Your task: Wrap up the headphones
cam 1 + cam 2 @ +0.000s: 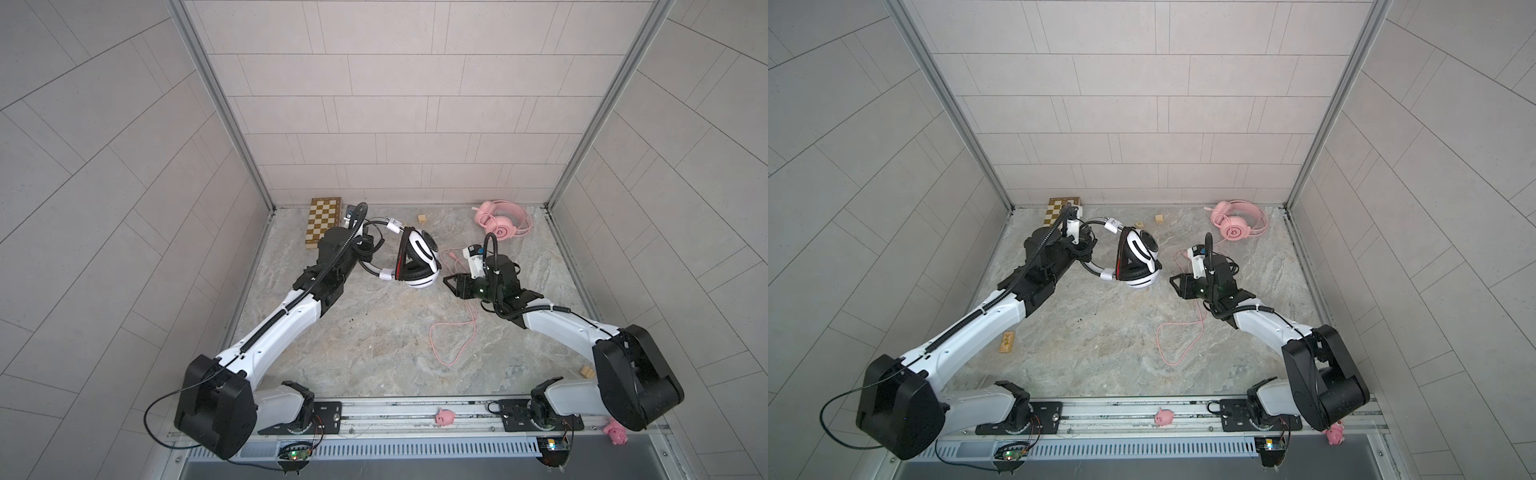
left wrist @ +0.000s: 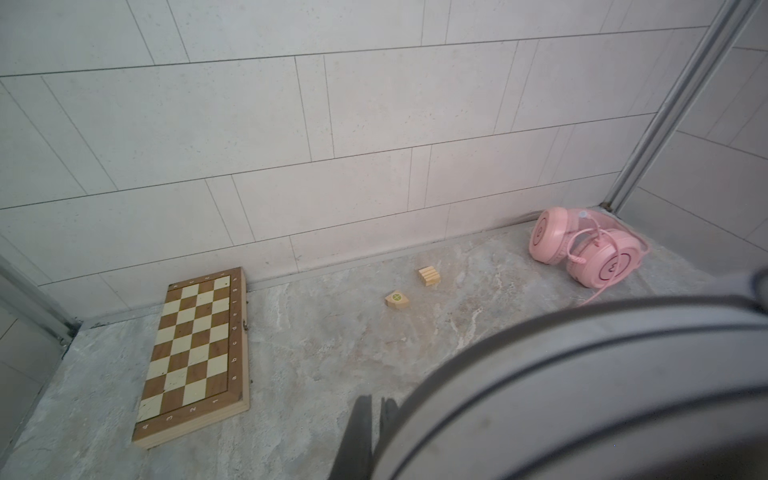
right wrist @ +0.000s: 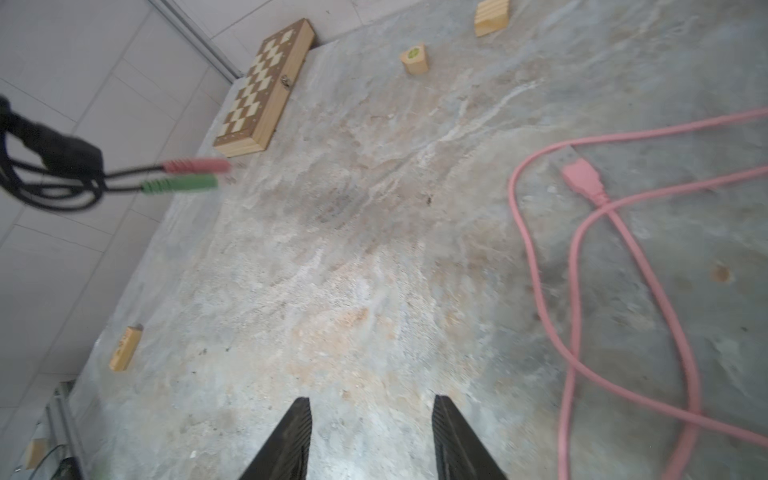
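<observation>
Well, in both top views the left claw (image 1: 370, 252) is pinched shut on the band of the white headphones (image 1: 417, 262), held above mid-table; stiff band, soft pads, probably light. The pink headphones (image 1: 500, 222) lie in the back corner.

Left wrist: the chessboard (image 2: 195, 353) shows edge letters and digits; no brand is legible.

Right wrist: the right claw (image 3: 370, 424) stands apart, empty; the limp black cord (image 3: 50, 195) is best taken near its plugs (image 3: 187, 174).
</observation>
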`<state>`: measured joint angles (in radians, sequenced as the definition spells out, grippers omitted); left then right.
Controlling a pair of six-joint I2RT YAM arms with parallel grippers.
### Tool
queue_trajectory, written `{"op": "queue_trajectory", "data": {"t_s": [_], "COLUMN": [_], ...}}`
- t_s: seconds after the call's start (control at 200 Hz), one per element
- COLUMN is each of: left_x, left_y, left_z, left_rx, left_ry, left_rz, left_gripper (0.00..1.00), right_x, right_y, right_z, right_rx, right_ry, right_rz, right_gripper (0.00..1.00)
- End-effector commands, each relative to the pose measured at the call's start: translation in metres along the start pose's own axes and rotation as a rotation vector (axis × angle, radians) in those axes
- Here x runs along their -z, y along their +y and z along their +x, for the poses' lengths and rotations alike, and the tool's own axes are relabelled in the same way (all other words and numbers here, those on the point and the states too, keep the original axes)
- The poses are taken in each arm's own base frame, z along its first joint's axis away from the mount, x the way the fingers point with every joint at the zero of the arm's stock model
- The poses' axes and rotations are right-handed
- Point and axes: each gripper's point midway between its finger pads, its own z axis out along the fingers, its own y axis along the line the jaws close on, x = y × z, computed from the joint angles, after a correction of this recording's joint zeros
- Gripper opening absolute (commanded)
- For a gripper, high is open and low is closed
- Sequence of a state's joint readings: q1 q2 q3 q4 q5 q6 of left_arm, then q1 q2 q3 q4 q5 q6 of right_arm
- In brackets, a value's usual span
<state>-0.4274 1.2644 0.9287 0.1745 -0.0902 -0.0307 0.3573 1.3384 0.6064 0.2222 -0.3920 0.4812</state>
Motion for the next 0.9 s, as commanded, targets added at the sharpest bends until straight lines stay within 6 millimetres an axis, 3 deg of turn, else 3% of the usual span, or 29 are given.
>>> {"op": "queue_trajectory", "data": {"t_s": [0.0, 0.185, 0.39, 0.771, 0.891], "left_x": [-0.005, -0.015, -0.008, 0.061, 0.073], "left_y": [0.017, 0.026, 0.029, 0.074, 0.083], "left_z": [-0.010, 0.011, 0.026, 0.070, 0.079], "left_rx": [0.081, 0.095, 0.163, 0.276, 0.241], "left_ry": [-0.062, -0.010, 0.038, 0.157, 0.196], "left_rz": [-0.094, -0.157, -0.191, -0.421, -0.456], "left_gripper": [0.00, 0.00, 0.00, 0.00, 0.00], "right_x": [0.004, -0.002, -0.008, -0.007, -0.008], "right_y": [-0.022, -0.030, -0.036, -0.026, -0.026], "right_z": [0.006, 0.017, 0.020, 0.018, 0.018], "right_rx": [0.051, 0.007, 0.029, 0.006, 0.001], "right_ry": [-0.063, -0.057, -0.045, -0.041, -0.031], "right_rz": [0.113, 0.125, 0.171, 0.134, 0.137], "right_gripper": [0.48, 0.48, 0.48, 0.48, 0.48]}}
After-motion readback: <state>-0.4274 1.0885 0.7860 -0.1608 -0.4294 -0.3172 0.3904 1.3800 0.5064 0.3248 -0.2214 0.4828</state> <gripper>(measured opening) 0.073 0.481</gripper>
